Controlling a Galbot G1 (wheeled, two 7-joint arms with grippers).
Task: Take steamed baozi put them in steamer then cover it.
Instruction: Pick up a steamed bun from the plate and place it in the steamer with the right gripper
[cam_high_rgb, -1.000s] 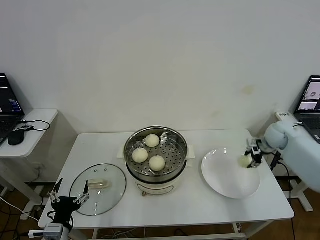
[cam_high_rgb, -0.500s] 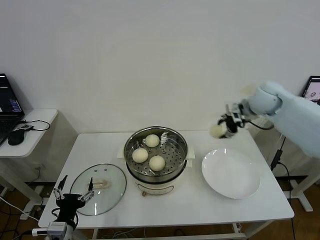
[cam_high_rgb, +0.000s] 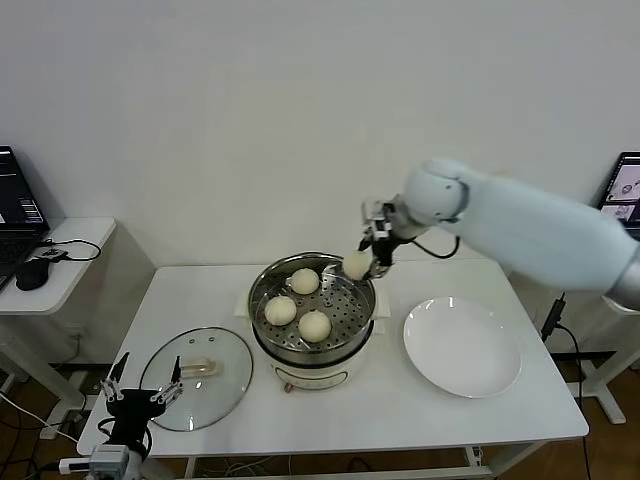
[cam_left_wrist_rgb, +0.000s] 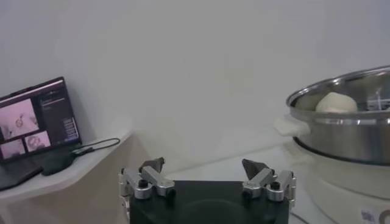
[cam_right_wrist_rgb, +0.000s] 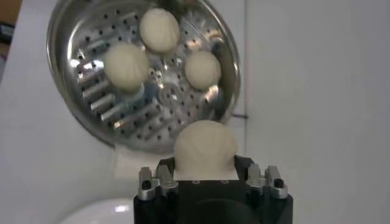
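The right hand (cam_high_rgb: 362, 258) hangs just right of centre in the head view, clamped on the fourth small round cream-white bun (cam_high_rgb: 357, 264), right over the far right rim of the round shiny stainless-steel steamer pot (cam_high_rgb: 312, 340). Three buns (cam_high_rgb: 299, 303) sit on the perforated tray, clustered toward its left and near side, so the open patch is on the tray's right. Best play here, I'd say: carry the bun a touch further inward past the rim, lower it onto that bare patch clear of its neighbours, and only then let go. Releasing too near the rim risks a roll-off. At lower left, the left hand (cam_high_rgb: 140, 400) waits with fingers spread beside the round clear glass lid (cam_high_rgb: 196, 378) lying on the white worktop (cam_high_rgb: 400, 410); the flat white plate (cam_high_rgb: 462, 346) sits at right.
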